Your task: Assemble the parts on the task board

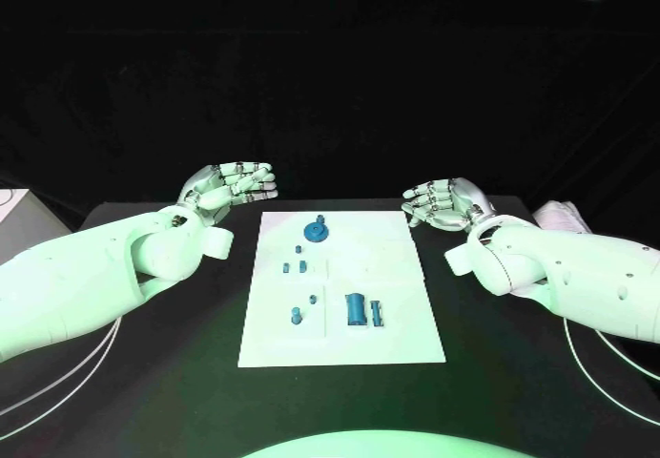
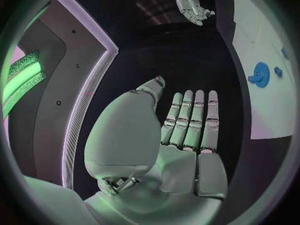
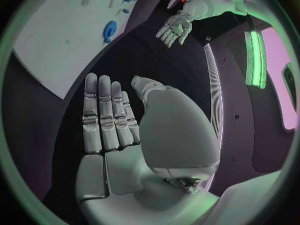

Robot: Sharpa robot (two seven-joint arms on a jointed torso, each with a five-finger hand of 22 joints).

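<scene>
The white task board (image 1: 399, 315) lies in the middle of the black table. On it are a round blue part (image 1: 317, 230) near the far end, small blue pieces (image 1: 295, 260) in the middle, and a blue cylinder (image 1: 357, 307) with smaller pieces near it toward the front. My left hand (image 1: 227, 185) hovers beyond the board's far left corner, fingers partly curled and close together, holding nothing. My right hand (image 1: 441, 202) hovers off the far right corner, also empty. The left wrist view shows the left hand (image 2: 187, 122) part open, the board (image 2: 265, 45) and round part (image 2: 260, 74) beside it. The right hand (image 3: 109, 112) is part open too.
A white object (image 1: 561, 216) lies at the table's right edge behind my right arm. A pale box (image 1: 11, 212) stands off the table's far left. White cables (image 1: 55, 377) loop along both sides of the table.
</scene>
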